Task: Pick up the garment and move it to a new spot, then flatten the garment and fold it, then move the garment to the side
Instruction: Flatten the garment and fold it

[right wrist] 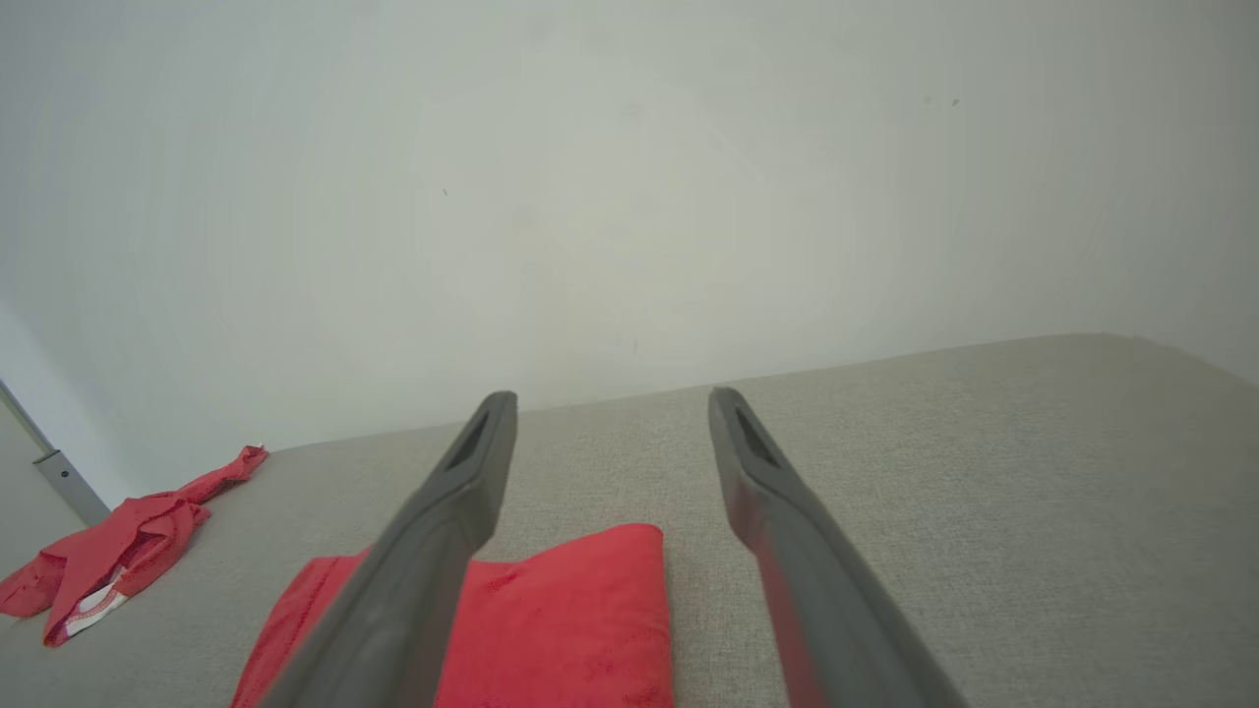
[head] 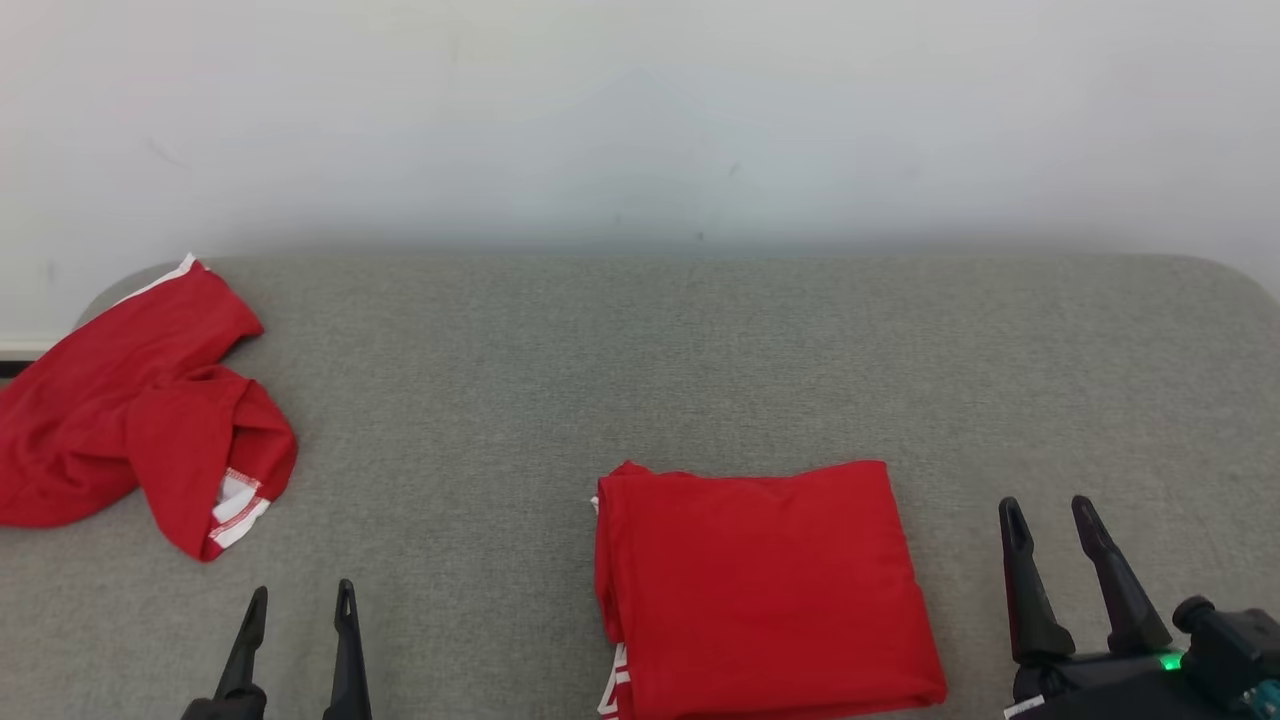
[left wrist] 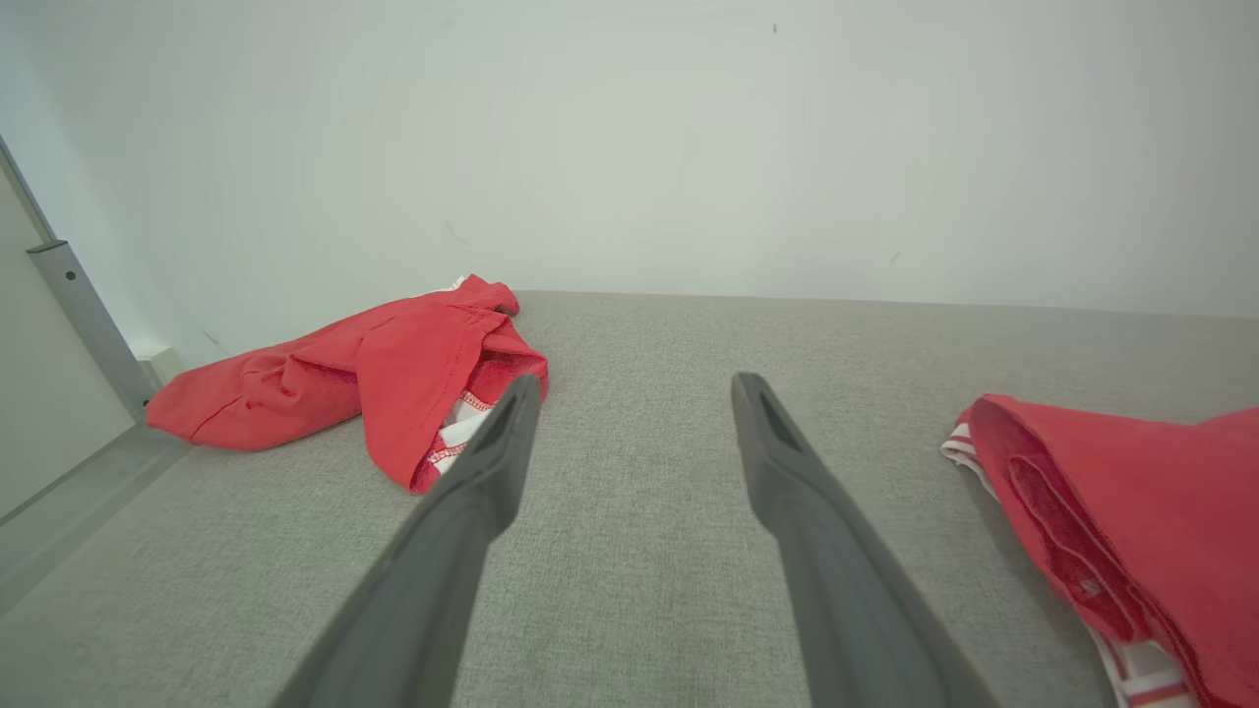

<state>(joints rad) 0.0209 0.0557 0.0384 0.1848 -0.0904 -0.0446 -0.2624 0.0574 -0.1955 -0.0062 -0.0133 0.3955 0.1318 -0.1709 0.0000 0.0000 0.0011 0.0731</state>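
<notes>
Garments: two, both red.
Folded garment [head: 765,585]: a neat rectangle near the front of the surface [head: 640,350], right of centre. It lies flat, with layered edges on its left side.
Crumpled garment [head: 130,410]: bunched at the far-left corner, and its left part hangs past the surface's edge. It is well apart from the folded one.
Grippers: two.
Left gripper [head: 302,590]: fingers spread apart and holding nothing, low at the front left. In its wrist view [left wrist: 637,383] it stands between the two garments and touches neither.
Right gripper [head: 1047,505]: fingers spread apart and empty, just right of the folded garment and clear of it. In its wrist view [right wrist: 612,396] the folded corner lies under and between the fingers.
Writing: white trim with red stitching shows on the crumpled hem. White marks at the folded garment's front-left corner are too small to read.
Edges: the far edge of the surface meets the wall [head: 640,120], and both far corners are rounded. A grey rail [left wrist: 84,315] stands past the left edge.
Open room: bare grey cloth lies between the garments, behind the folded one up to the wall, and across the far right.
</notes>
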